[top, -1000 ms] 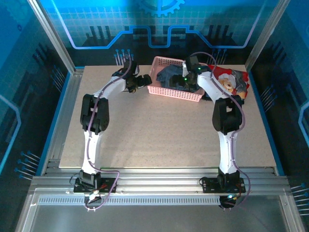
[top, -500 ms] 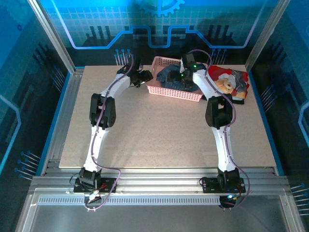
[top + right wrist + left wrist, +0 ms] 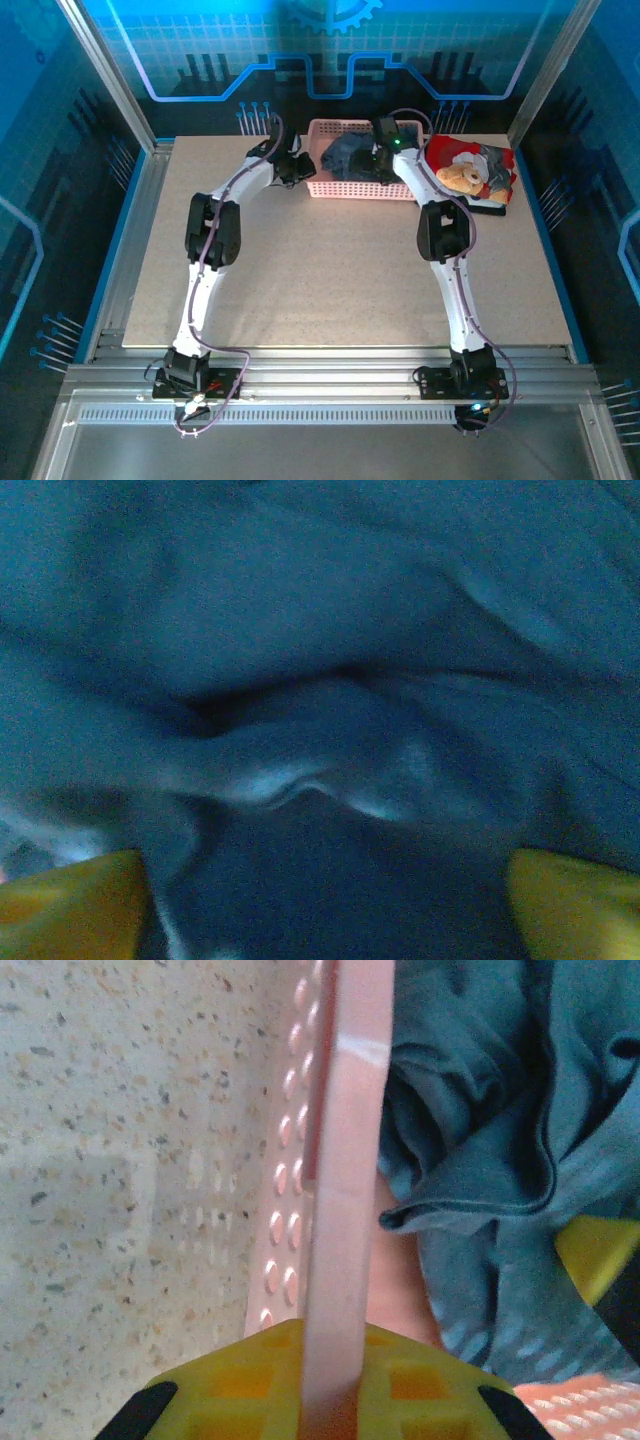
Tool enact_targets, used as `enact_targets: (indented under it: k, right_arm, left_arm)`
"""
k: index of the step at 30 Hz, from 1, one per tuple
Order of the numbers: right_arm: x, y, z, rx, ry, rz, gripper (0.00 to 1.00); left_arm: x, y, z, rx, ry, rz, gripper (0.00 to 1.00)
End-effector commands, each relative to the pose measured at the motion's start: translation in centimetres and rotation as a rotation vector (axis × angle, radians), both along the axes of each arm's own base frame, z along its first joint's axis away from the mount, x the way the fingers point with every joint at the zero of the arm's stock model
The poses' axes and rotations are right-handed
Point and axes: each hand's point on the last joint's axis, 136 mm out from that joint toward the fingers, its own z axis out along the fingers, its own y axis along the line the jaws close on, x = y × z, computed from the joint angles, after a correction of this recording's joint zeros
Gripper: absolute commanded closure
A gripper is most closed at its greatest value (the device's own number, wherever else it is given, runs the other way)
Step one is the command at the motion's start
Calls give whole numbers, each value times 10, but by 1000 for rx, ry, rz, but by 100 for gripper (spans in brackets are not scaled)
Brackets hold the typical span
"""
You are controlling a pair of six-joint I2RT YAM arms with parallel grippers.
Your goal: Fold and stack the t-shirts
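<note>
Unloading step, seemingly: left tool (image 3: pixel 330 1400) is clamping the pink basket's (image 3: pixel 360 188) nine-o'clock wall, right tool (image 3: pixel 330 890), spread wide and empty, is pressing into the slate-blue shirt (image 3: pixel 300 630) inside, at the surface's (image 3: pixel 320 270) twelve o'clock, likely needing a pinch and lift next; teddy-bear shirt (image 3: pixel 470 170) is lying at one o'clock.

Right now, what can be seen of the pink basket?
The basket is a pink rectangular tub of what looks like plastic, walls pierced with rows of holes, upright at the far edge of the table. A crumpled blue shirt lies inside. The left gripper has its jaws closed over the left wall's rim; the right gripper reaches in with jaws open on the shirt.
</note>
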Motion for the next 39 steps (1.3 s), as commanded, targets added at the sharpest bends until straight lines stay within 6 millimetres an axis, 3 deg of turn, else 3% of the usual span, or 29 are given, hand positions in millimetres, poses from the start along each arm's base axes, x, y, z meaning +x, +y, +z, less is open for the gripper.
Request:
enact_targets:
  k: [1,4,6,8,9,12,15,17,22,25,27,32,36,39]
  right_arm:
    - [-9,-4,-25,-23,73,-73,26]
    - [-6,-2,-25,10,67,-117,60]
    - [2,6,-15,87,42,-142,75]
    - [16,25,12,232,-20,-141,91]
    - [23,35,30,298,-59,-127,93]
    - [42,73,124,475,-270,-5,100]
    - [33,104,228,568,-475,143,100]
    - [14,118,290,629,-577,233,100]
    - [-50,130,416,711,-782,395,100]
    - [-94,120,485,732,-913,446,100]
    - [-116,108,519,727,-981,443,100]
    - [-164,83,575,727,-1090,440,100]
    - [-186,73,589,746,-1081,446,100]
    - [-202,75,588,761,-1037,487,100]
  left_arm:
    - [-39,-3,-13,-24,124,-27,98]
    - [-57,-10,-9,-43,125,-48,100]
    - [-71,-13,-7,-48,128,-58,100]
    - [-85,-13,-3,-59,133,-62,100]
    - [-90,-11,-2,-60,139,-50,100]
    - [-103,-4,1,-60,155,-28,100]
    - [-112,9,-1,-55,175,26,100]
    - [-113,25,-1,-72,182,92,100]
    - [-112,64,12,-58,170,208,100]
    - [-112,95,15,-37,177,297,100]
    - [-114,121,16,-29,185,369,100]
    - [-121,195,32,-17,160,572,100]
    - [-131,247,53,-7,118,725,100]
    - [-141,277,64,5,98,823,100]
